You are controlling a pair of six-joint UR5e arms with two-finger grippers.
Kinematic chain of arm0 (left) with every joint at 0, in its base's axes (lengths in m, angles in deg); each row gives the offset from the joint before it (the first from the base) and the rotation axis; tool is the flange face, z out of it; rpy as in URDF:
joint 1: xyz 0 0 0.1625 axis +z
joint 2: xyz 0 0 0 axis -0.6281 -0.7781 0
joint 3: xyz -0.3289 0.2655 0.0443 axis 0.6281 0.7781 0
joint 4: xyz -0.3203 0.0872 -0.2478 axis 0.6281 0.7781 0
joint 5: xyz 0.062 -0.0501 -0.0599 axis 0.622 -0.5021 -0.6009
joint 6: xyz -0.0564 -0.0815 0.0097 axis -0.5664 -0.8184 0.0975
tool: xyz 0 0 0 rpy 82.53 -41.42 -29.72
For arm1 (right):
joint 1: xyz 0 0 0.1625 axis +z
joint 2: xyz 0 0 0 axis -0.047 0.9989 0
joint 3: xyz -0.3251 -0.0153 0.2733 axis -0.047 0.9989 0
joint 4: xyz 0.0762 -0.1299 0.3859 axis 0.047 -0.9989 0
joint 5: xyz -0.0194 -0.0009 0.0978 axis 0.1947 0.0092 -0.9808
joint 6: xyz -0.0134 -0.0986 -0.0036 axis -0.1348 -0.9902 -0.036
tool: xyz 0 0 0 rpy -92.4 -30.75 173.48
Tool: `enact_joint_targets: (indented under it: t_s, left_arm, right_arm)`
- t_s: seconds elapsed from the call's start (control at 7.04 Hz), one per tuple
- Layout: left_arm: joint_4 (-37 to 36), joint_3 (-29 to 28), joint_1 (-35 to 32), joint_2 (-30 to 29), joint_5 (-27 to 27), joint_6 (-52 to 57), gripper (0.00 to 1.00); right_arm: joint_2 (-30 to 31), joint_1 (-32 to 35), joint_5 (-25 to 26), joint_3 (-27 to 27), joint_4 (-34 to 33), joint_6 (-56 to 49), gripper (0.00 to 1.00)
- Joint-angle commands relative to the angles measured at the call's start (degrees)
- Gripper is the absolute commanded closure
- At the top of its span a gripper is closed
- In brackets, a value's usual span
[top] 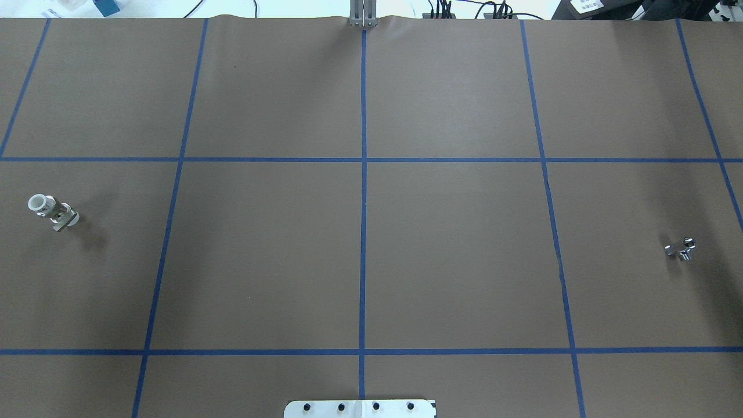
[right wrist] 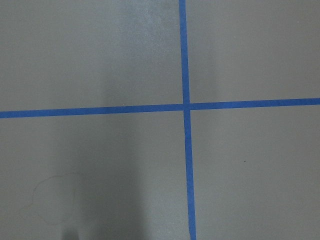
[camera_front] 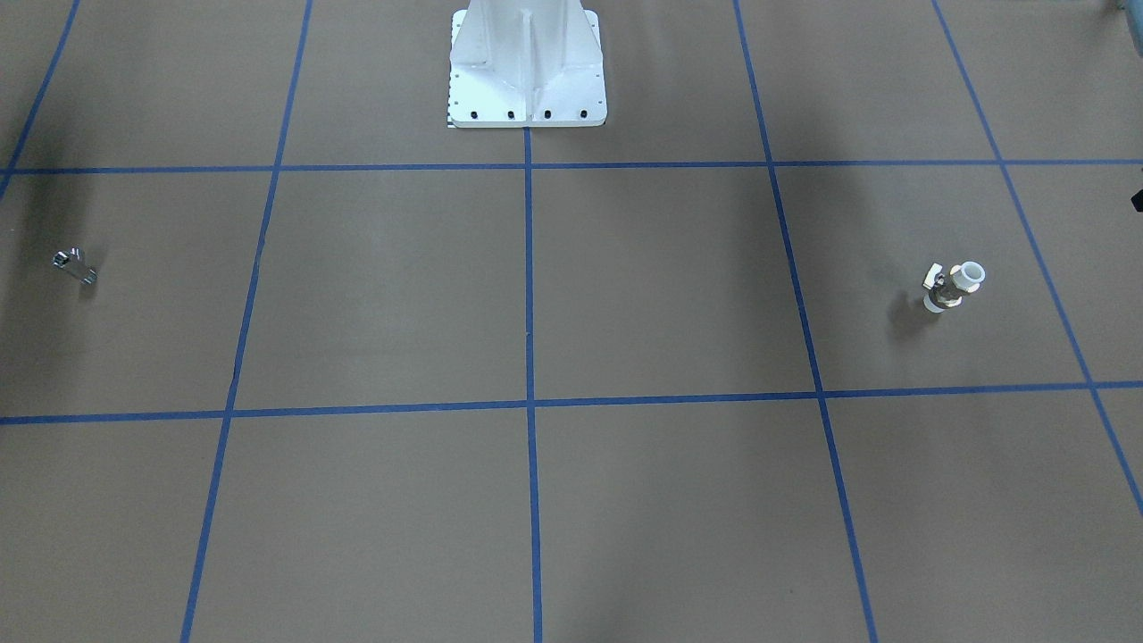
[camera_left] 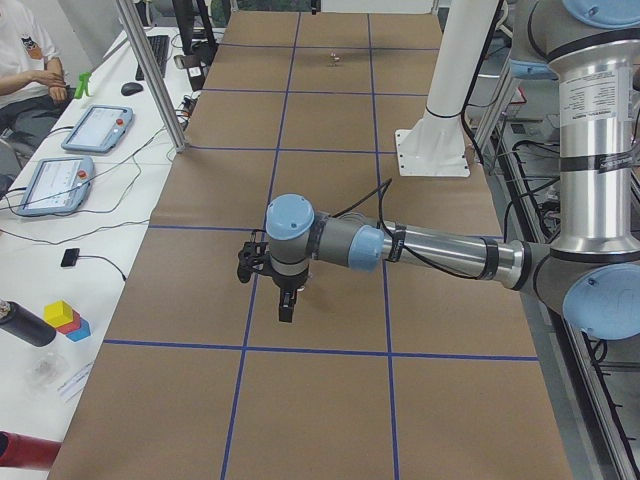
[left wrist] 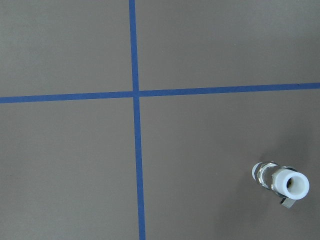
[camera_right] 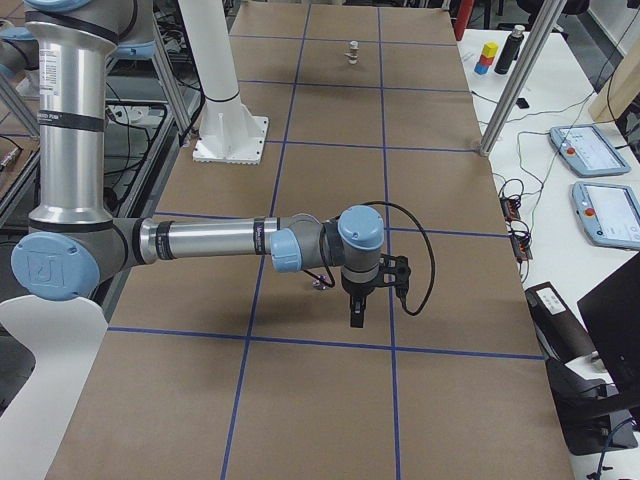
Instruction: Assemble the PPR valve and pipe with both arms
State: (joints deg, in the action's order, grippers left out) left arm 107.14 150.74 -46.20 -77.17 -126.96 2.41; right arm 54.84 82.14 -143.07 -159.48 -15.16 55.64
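Left pincer (camera_left: 285, 303): seen only in the side view from the table's end, hung over the table (top: 453, 261), fingers pointing down. Cannot tell how far open; nothing held. Right pincer (camera_right: 357, 303): same posture, same limit; opening not determinable.

PPR valve (camera_front: 954, 286): standing on one white end, other white end up, long axis vertical, lever out to one side. Located on the left arm's half, well apart from the right pincer. Found at the lower right corner of the left wrist view, so off to one side of the left pincer and not beneath it. Judged the left arm's pick.

Pipe (camera_front: 74, 266): alone on the opposite side, well apart from the valve, on the right arm's half. Too small to say whether upright or lying. Absent from the right wrist view; only a tape cross (right wrist: 186, 106) there. Hence judged not below the right pincer either.

Judged step: approach, not yet closed on either part. Needed next, by judgement: sideways shift of the left pincer toward the valve, then descent around the vertical body, clear of the lever.
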Motion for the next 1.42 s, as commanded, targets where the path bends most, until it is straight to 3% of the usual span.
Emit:
enact_joint_targets:
  t_s: [0.0, 1.14, 1.28]
  left_arm:
    - [-0.4, -0.2, 0.1, -0.3, 0.1, 0.0, 0.01]
    - [1.1, 2.1, 0.4, 1.3, -0.9, -0.6, 0.01]
    - [2.0, 2.0, 0.4, 1.3, -1.4, -0.8, 0.01]
  right_arm:
    - [0.1, 0.0, -0.2, -0.1, 0.2, 0.0, 0.0]
    - [0.1, 0.0, -0.8, -0.2, 0.2, -0.3, 0.0]
    - [0.1, 0.0, -2.8, -0.2, 0.2, -0.3, 0.0]
